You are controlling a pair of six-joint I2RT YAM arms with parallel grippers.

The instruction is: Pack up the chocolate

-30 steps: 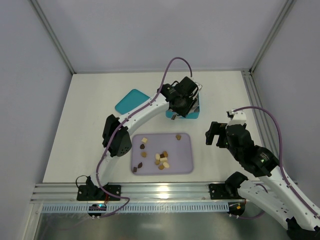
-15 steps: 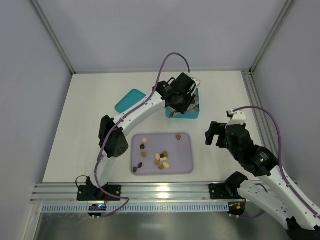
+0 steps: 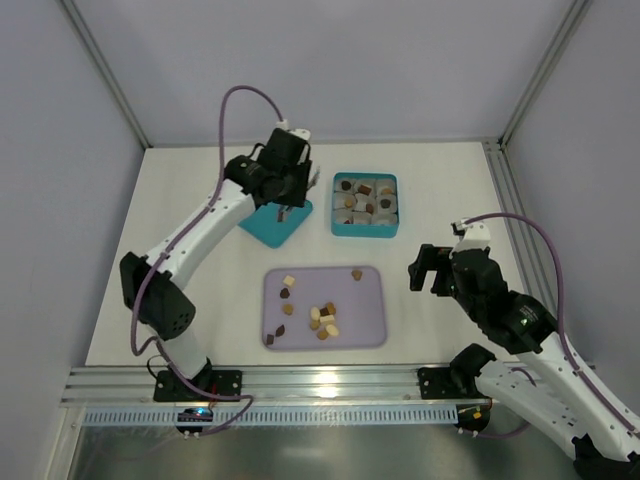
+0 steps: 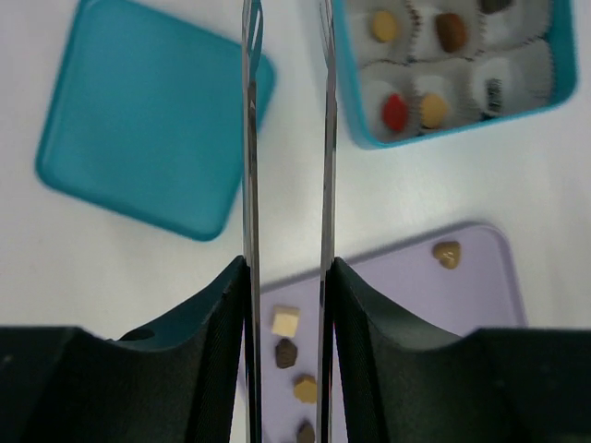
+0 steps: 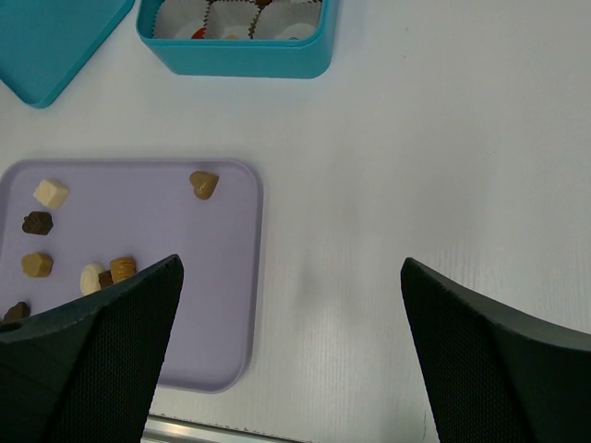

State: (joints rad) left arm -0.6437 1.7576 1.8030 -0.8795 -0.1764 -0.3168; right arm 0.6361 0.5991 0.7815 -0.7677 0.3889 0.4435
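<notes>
Left gripper (image 4: 286, 37) released, empty, over right edge of teal lid (image 4: 148, 120); right gripper (image 5: 291, 277) spread wide above white table (image 5: 416, 138) beside rim of purple tray (image 5: 231, 305).

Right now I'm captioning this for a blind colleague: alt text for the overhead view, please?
Left gripper hangs over a teal lid, beside a teal box holding chocolates. Loose chocolate pieces lie on a purple tray, with the right gripper open nearby.

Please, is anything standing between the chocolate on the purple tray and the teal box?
Nothing visible does. The teal box is uncovered and its lid lies flat beside it. Only table separates the purple tray with the chocolate from the box.
</notes>
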